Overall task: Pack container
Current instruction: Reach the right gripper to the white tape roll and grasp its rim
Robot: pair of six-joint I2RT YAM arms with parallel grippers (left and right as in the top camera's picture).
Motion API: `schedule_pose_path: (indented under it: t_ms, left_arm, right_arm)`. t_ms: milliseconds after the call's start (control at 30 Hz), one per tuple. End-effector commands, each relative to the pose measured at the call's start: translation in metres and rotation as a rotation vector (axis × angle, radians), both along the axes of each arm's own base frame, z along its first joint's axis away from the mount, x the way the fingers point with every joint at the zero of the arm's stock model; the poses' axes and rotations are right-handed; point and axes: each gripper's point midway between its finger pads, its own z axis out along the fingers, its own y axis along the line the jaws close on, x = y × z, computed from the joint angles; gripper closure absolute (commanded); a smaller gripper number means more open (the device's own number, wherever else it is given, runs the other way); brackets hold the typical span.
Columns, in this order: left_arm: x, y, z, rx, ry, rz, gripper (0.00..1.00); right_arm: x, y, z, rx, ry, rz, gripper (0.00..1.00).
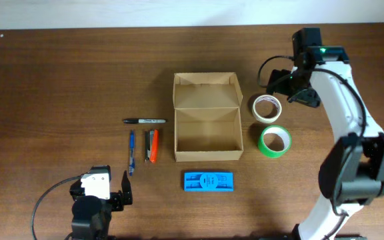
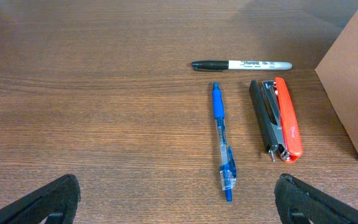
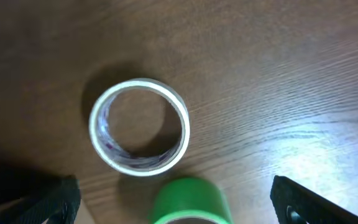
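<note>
- We see the container (image 1: 206, 137), a plain tan cardboard box, lying near the middle of the tabletop (image 1: 59, 80). It is open, and its lid flap (image 1: 206, 90) is folded back toward the far edge. Nothing shows inside it.
- In the left wrist view only a tan corner of the container (image 2: 353, 81) shows at the right edge.
- Just left of the box lie three small things. A black marker (image 1: 145, 121) (image 2: 241, 65) lies crosswise. Nearer us a blue pen (image 1: 131, 152) (image 2: 221, 140) and a red and black stapler (image 1: 151, 146) (image 2: 276, 118) lie side by side, apart from each other.
- In front of the box a flat blue case (image 1: 208, 181) lies on the wood.
- Right of the box sit a clear tape roll (image 1: 267, 107) (image 3: 139, 126) and, nearer us, a green tape roll (image 1: 275, 141) (image 3: 188, 199), both lying flat.
- The right tool (image 1: 291, 89) (image 3: 176, 205) hangs above the clear roll with its fingers wide apart and holds nothing.
- The left tool (image 1: 124, 190) (image 2: 179, 202) sits at the near left, pointing toward the pen. Its fingers are spread wide and hold nothing.
- The tabletop is dark brown wood with a fine grain, and light glares on it in the right wrist view.
- A pale strip of wall (image 1: 112, 13) runs along the far edge.
</note>
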Motion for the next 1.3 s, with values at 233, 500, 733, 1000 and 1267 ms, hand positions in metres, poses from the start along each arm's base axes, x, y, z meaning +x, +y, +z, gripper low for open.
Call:
schedule_pose_path:
  t_ms: [233, 500, 733, 1000, 1267]
  left_arm:
    - [0.000, 0.003, 0.000, 0.024, -0.005, 0.003, 0.00]
    - [0.000, 0.003, 0.000, 0.024, -0.005, 0.003, 0.00]
    - [0.000, 0.003, 0.000, 0.024, -0.005, 0.004, 0.00]
    - [0.000, 0.003, 0.000, 0.024, -0.005, 0.003, 0.00]
    - [0.000, 0.003, 0.000, 0.024, -0.004, 0.003, 0.00]
  right_arm:
    - [0.013, -0.001, -0.039, 0.013, 0.051, 0.001, 0.02]
    - [0.014, -0.003, -0.064, 0.015, 0.089, -0.005, 0.05]
    - [0.014, -0.007, -0.079, 0.023, 0.106, -0.017, 0.10]
    - [0.008, 0.004, -0.104, 0.109, 0.109, -0.019, 0.18]
    - [0.001, 0.008, -0.117, 0.132, 0.115, -0.034, 0.55]
